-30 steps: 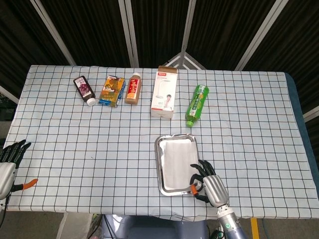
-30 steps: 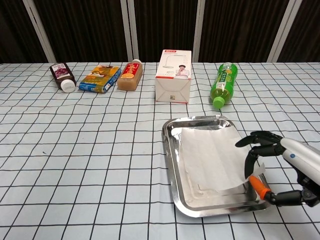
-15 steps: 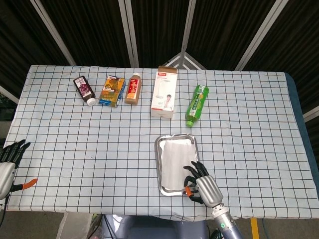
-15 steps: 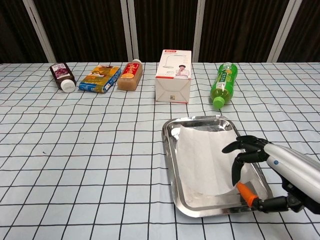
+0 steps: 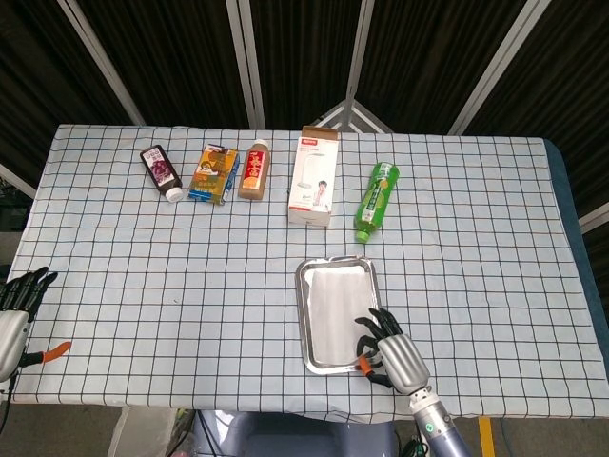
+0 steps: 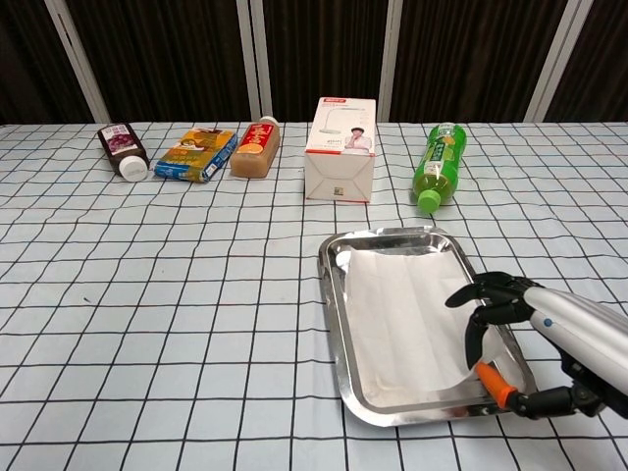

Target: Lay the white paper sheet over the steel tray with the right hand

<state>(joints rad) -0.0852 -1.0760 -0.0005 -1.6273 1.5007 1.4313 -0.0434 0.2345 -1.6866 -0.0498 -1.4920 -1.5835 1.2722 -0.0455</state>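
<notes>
The steel tray [image 5: 302,319] [image 6: 331,294] lies on the checked cloth near the front edge. Inside it, the white paper sheet [image 5: 333,309] [image 6: 397,314] covers most of the bottom, with its near right corner slightly raised. My right hand [image 5: 395,354] [image 6: 535,324] hangs over the tray's near right corner and pinches that corner of the sheet between its dark fingers [image 6: 478,329] and orange-tipped thumb. My left hand [image 5: 11,319] hovers at the table's near left edge, fingers apart and holding nothing; only the head view shows it.
Along the back stand or lie a dark bottle [image 5: 162,172], a snack pack [image 5: 213,174], a brown drink bottle [image 5: 253,169], a white box [image 5: 315,176] [image 6: 340,148] and a green bottle [image 5: 377,201] [image 6: 438,167], all beyond the tray.
My right hand shifted left over the tray, then came back slightly right with the sheet's corner. The sheet still lies in the tray now. The left hand has not moved.
</notes>
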